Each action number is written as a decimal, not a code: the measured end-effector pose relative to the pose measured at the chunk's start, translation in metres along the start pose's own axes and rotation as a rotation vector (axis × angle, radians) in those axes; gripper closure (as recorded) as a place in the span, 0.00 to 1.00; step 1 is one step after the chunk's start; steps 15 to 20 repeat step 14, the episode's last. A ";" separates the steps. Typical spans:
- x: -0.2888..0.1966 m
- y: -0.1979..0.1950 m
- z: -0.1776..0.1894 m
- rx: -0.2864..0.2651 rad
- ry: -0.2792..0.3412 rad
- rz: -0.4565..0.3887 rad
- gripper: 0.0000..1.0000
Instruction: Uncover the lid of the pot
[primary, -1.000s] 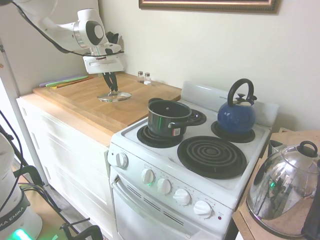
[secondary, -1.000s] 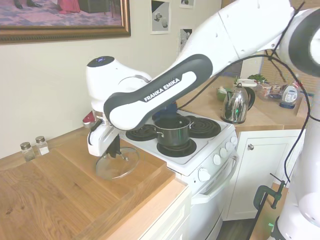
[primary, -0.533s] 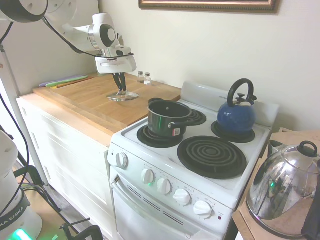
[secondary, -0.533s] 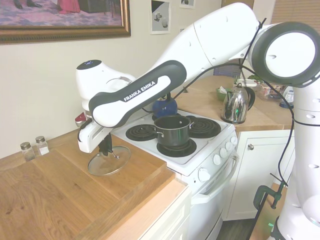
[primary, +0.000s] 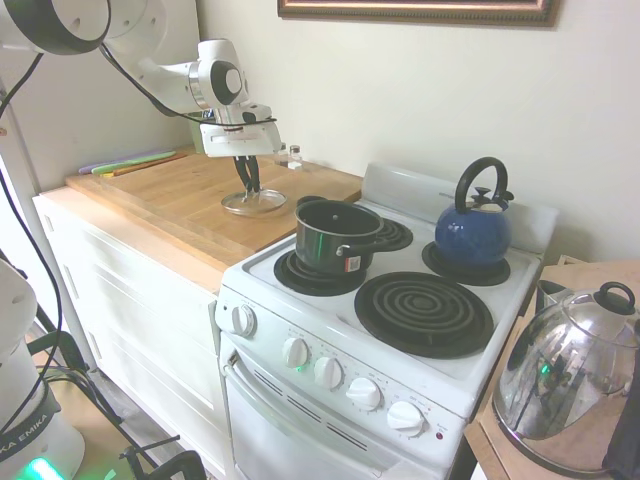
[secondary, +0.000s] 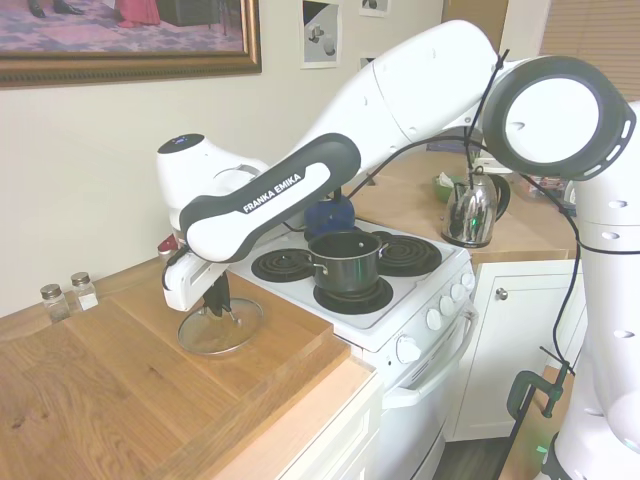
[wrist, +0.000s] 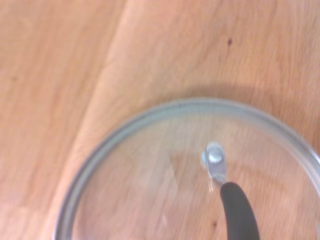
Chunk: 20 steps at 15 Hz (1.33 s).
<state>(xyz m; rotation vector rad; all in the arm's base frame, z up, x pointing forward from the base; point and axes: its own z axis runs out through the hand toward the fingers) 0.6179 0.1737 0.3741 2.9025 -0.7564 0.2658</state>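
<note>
The clear glass lid (primary: 254, 203) sits low over the wooden countertop (primary: 170, 200), level, left of the stove; I cannot tell whether it touches the wood. My gripper (primary: 248, 186) points straight down and is shut on the lid's small dark knob. From the other side the lid (secondary: 220, 326) and gripper (secondary: 218, 306) show the same hold. The wrist view shows the lid's metal rim (wrist: 165, 107) and the dark knob (wrist: 239, 210) over wood grain. The dark pot (primary: 335, 235) stands open on the stove's front left burner, also seen as the pot (secondary: 345, 262), well apart from the lid.
A blue kettle (primary: 472, 232) stands on the back right burner. The large front coil (primary: 424, 312) is bare. A shiny steel kettle (primary: 570, 385) sits on the counter right of the stove. Two small shakers (secondary: 65, 297) stand by the wall. Flat coloured boards (primary: 130, 160) lie at the countertop's far end.
The arm has carried the lid across the countertop, closer to the stove and lower. The lid, tilted one second ago, now hangs level. The pot has not moved.
</note>
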 end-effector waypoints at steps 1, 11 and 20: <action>0.002 -0.001 0.000 -0.002 0.003 0.000 1.00; 0.003 -0.004 -0.007 -0.011 -0.002 -0.004 0.00; 0.008 -0.001 -0.036 0.021 0.023 -0.006 0.00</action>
